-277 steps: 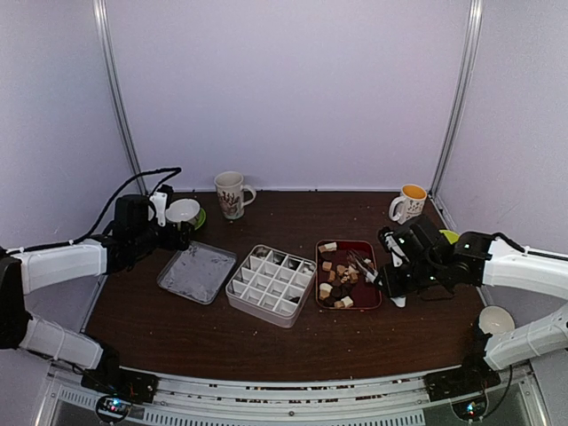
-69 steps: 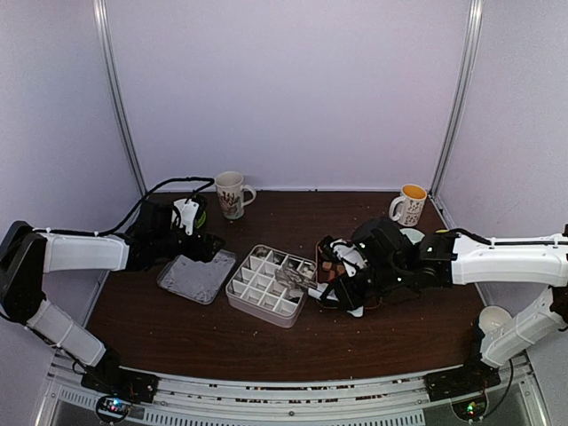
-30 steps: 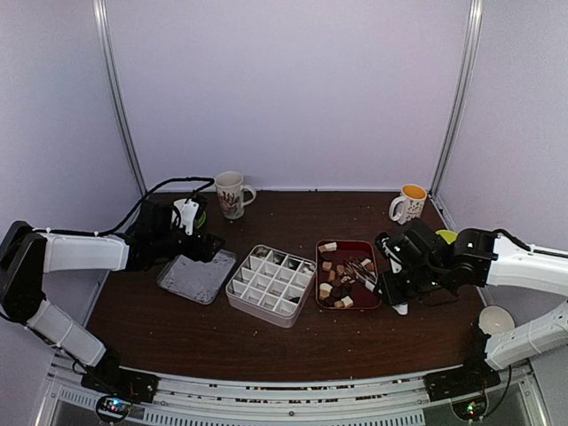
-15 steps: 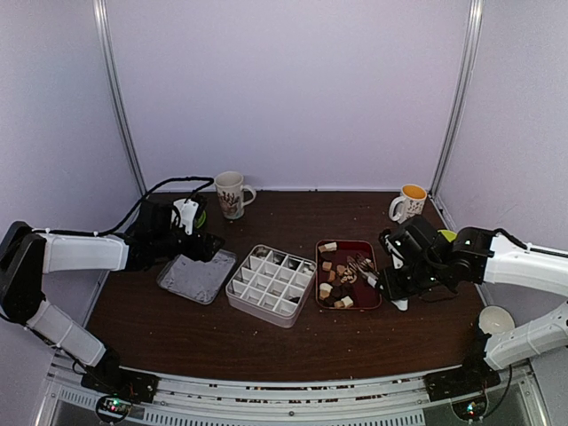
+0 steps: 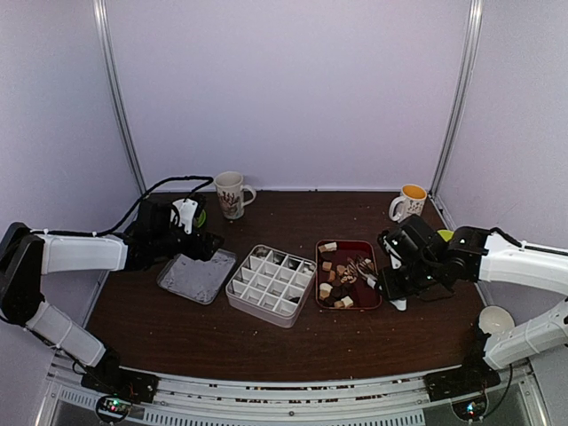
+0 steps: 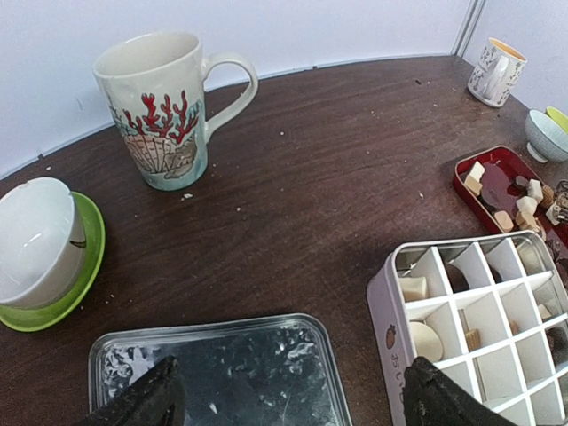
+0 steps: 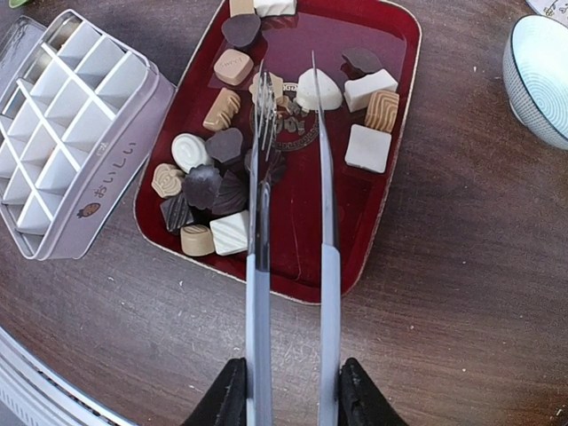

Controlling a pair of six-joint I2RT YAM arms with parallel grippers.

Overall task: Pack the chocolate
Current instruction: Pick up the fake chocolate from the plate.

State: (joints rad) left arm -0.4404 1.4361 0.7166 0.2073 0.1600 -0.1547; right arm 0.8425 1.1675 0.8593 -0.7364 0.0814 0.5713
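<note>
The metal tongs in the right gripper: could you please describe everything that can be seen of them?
The tongs are two long, thin, shiny metal arms, one ending in fork-like teeth, the other plain. The right gripper holds both arms between its fingers, with the tips apart. They reach over the dark red tray above the chocolates; whether they touch one is unclear.

Room in front, middle crowded
Your tongs (image 7: 257, 231) hang over the red tray (image 7: 355, 213) of close-packed chocolate (image 7: 367, 147); the divided box (image 7: 106, 177) stands just beside its left rim, clear plastic lid (image 5: 197, 272) beyond. Bare table (image 5: 266, 346) runs along the near edge.
</note>
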